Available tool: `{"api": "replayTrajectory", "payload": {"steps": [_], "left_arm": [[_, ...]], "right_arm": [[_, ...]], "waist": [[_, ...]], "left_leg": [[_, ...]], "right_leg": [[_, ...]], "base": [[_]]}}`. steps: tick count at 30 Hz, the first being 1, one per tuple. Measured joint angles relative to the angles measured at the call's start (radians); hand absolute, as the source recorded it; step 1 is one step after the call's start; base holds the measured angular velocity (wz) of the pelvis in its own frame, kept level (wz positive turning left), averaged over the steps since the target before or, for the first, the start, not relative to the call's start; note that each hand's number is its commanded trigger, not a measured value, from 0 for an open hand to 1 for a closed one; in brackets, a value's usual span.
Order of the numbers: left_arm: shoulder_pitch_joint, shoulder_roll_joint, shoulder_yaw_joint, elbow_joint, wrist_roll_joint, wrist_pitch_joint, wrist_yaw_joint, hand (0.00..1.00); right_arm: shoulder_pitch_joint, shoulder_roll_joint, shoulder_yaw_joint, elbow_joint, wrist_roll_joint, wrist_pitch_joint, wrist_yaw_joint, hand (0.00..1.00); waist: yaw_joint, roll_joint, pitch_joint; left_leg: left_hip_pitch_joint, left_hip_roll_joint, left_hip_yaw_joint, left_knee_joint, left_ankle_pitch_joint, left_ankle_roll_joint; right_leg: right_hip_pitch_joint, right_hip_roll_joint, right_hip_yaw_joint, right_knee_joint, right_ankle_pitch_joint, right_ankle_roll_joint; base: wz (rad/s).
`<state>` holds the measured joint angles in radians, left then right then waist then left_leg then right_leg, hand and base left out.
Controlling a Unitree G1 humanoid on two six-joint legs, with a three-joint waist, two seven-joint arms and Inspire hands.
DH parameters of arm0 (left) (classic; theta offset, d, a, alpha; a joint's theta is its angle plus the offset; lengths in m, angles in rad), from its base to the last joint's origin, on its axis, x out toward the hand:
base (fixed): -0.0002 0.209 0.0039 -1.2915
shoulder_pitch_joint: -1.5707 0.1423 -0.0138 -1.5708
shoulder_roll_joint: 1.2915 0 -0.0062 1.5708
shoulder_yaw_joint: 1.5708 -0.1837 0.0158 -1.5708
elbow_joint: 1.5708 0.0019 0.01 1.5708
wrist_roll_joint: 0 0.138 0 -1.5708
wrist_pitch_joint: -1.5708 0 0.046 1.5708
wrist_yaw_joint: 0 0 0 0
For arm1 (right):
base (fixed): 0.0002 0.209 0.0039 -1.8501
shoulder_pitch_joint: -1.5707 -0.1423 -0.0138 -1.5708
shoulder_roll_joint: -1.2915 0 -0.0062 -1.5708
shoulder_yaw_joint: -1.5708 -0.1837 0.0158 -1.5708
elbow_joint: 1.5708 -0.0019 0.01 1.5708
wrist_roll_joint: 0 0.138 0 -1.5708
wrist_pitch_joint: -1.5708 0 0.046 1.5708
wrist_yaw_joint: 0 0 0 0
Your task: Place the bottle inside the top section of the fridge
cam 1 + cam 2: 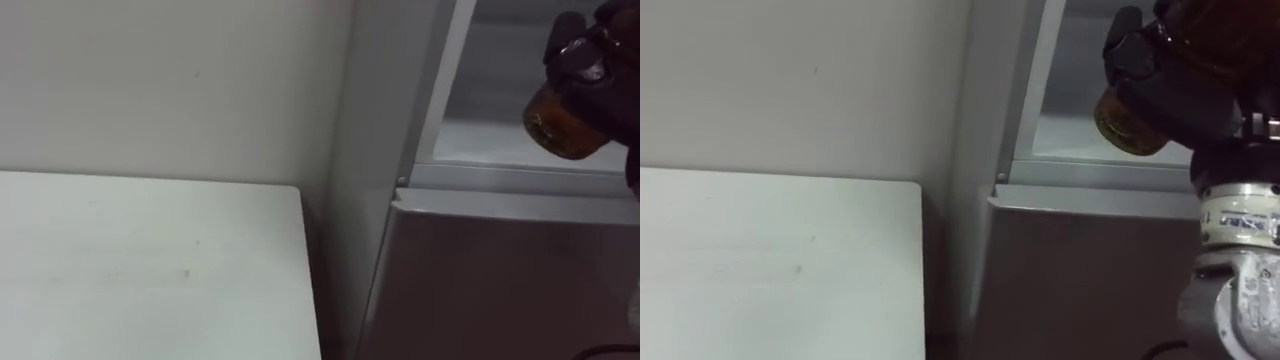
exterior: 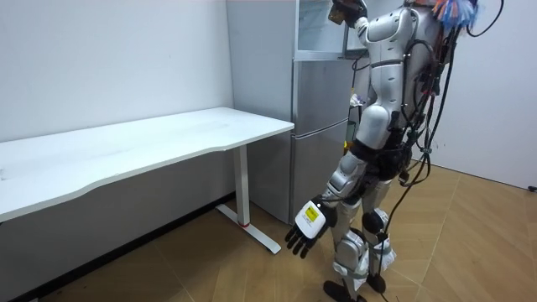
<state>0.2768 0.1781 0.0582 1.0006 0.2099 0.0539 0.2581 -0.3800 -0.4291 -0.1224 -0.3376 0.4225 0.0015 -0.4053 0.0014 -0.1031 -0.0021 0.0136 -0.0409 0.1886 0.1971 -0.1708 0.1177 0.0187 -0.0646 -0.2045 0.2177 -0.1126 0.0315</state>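
Note:
An amber bottle [image 1: 562, 124] [image 1: 1122, 128] is held up with its base pointing into the open upper fridge compartment [image 1: 500, 140] [image 1: 1080, 135]. My right hand [image 1: 592, 58] [image 1: 1185, 85] is shut round the bottle, just in front of the compartment's opening and above its lower edge. In the room view I stand facing the grey fridge [image 2: 319, 101], with the right hand [image 2: 349, 10] raised at the top compartment. My left hand [image 2: 307, 226] hangs low at my side, fingers straight and spread, holding nothing.
The closed lower fridge door [image 1: 500, 285] lies under the open compartment. A white table [image 1: 150, 260] [image 2: 159, 138] stands against the wall to the fridge's left, with a narrow gap between them. Wooden floor lies behind me.

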Motion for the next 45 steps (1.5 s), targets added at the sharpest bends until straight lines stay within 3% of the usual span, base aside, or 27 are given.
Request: {"api": "replayTrajectory", "payload": {"steps": [2,8,13,23,26,30,34,39,45], "left_arm": [[0.001,0.0,0.011,0.001,0.0,-0.004,0.001,0.0],[0.036,0.005,0.047,0.001,0.0,-0.008,0.009,0.0],[0.061,0.007,0.06,0.002,0.002,-0.009,0.01,0.0],[0.083,0.008,0.091,-0.004,0.001,-0.01,0.01,0.0],[0.097,0.008,0.105,-0.008,0.001,-0.009,0.01,0.0],[0.101,0.008,0.123,-0.01,0.002,-0.008,0.013,0.0],[0.104,0.011,0.124,-0.025,0.001,0.011,0.013,0.0],[0.106,0.02,0.123,-0.039,0.001,0.013,0.013,0.0],[0.108,0.039,0.101,-0.039,0.001,0.013,0.015,0.0]], "right_arm": [[0.0,-0.037,-0.005,0.042,0.048,0.0,0.006,1.0],[0.0,-0.056,-0.026,0.142,0.128,0.003,0.0,1.0],[-0.002,-0.099,-0.026,0.205,0.217,0.002,0.001,1.0],[-0.108,-0.169,-0.033,0.541,0.296,0.002,-0.099,1.0],[-0.113,-0.17,-0.032,0.581,0.316,0.002,-0.12,1.0],[-0.117,-0.17,-0.03,0.619,0.319,0.013,-0.164,1.0],[-0.194,-0.171,-0.017,0.692,0.319,0.025,-0.245,1.0],[-0.231,-0.178,0.002,0.716,0.318,0.025,-0.317,1.0],[-0.273,-0.216,0.065,0.716,0.321,0.025,-0.349,1.0]], "waist": [[0.0,-0.007,-0.0003],[0.003,-0.039,-0.0049],[0.021,-0.045,0.0015],[0.034,-0.034,0.0016],[0.039,-0.025,-0.0033],[0.052,-0.025,-0.0037],[0.049,-0.028,-0.0042],[0.059,-0.037,-0.0062],[0.061,-0.041,-0.0064]], "left_leg": [[0.004,0.003,0.0,0.0,0.0,0.0],[0.005,0.013,0.0,-0.001,-0.004,-0.01],[0.011,0.013,-0.002,-0.001,-0.005,-0.012],[-0.018,0.011,-0.035,0.011,-0.007,-0.011],[-0.016,0.012,-0.037,0.009,-0.004,-0.014],[-0.02,0.012,-0.038,0.007,-0.003,-0.016],[-0.038,0.01,-0.052,0.008,-0.001,-0.019],[-0.045,0.011,-0.065,0.008,0.001,-0.022],[-0.062,0.01,-0.084,0.016,0.007,-0.024]], "right_leg": [[0.002,0.004,0.004,0.0,0.0,0.0],[0.004,0.011,-0.019,0.0,0.0,0.0],[0.019,0.014,-0.017,-0.016,0.001,-0.001],[0.014,0.011,-0.055,-0.017,0.001,-0.001],[0.014,0.012,-0.061,-0.019,0.0,-0.002],[0.012,0.011,-0.074,-0.018,-0.005,-0.007],[-0.001,0.007,-0.11,-0.015,-0.006,-0.009],[-0.002,0.006,-0.131,-0.015,-0.008,-0.011],[-0.009,0.005,-0.156,-0.015,-0.007,-0.011]], "base": [[0.0],[0.0],[0.02],[0.1],[0.04],[0.0],[0.07],[0.1],[0.11]]}}
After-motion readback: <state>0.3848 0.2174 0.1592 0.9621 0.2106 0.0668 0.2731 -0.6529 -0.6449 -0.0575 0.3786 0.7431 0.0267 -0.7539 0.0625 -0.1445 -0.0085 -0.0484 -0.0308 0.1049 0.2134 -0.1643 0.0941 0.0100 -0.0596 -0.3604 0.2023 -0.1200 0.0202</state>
